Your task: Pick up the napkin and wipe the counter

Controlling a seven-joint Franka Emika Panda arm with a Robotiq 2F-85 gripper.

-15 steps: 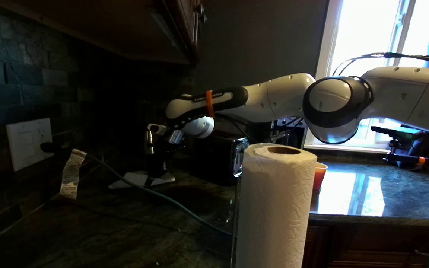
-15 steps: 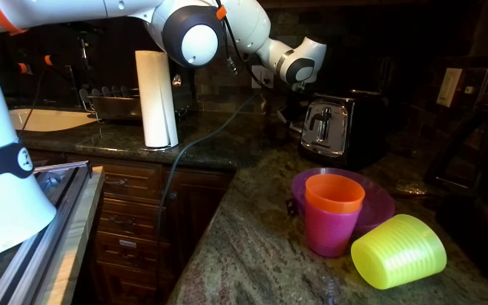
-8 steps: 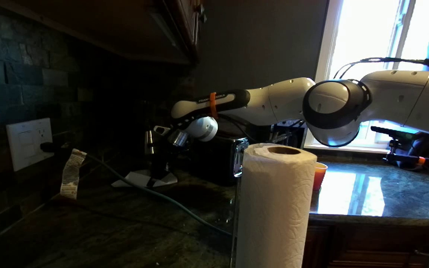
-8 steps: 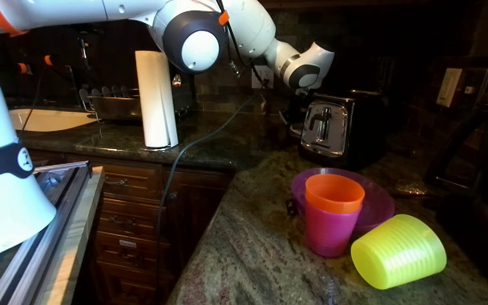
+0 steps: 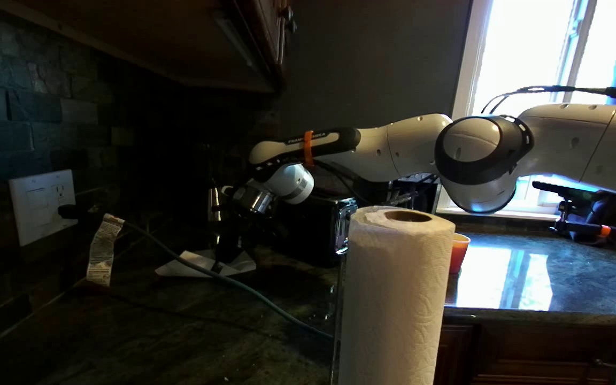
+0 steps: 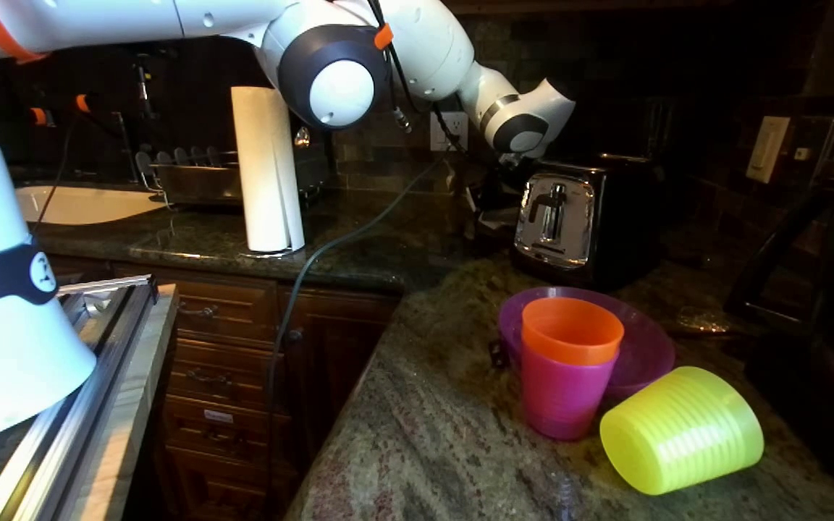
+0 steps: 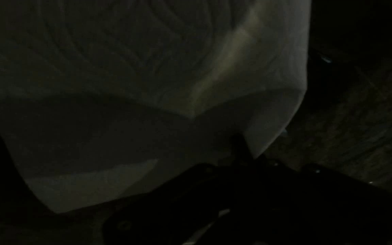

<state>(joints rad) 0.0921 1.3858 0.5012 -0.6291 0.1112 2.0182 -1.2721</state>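
One gripper [image 7: 245, 149], its jaws together, is clamped on the napkin [image 7: 131, 75], which spreads out beyond its tips; the counter [image 5: 142, 342] lies below. Pickup looks done; wiping seems what remains, begun or not unclear.

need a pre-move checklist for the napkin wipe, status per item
1. Grip: ok. The gripper is shut on the napkin.
2. Napkin flat: not ok. The wrist view shows it creased near the fingers.
3. Napkin pressed to the counter: cannot tell. Its underside does not show.
4. Cord clear of the napkin: cannot tell. It crosses in front of the napkin in an exterior view; touching or not is unclear.
5. Toaster clear of the gripper: cannot tell. The gripper is beside it; the gap is lost in the dark.
6. Yellow cup out of the way: ok. It lies on its side, well apart from the napkin.
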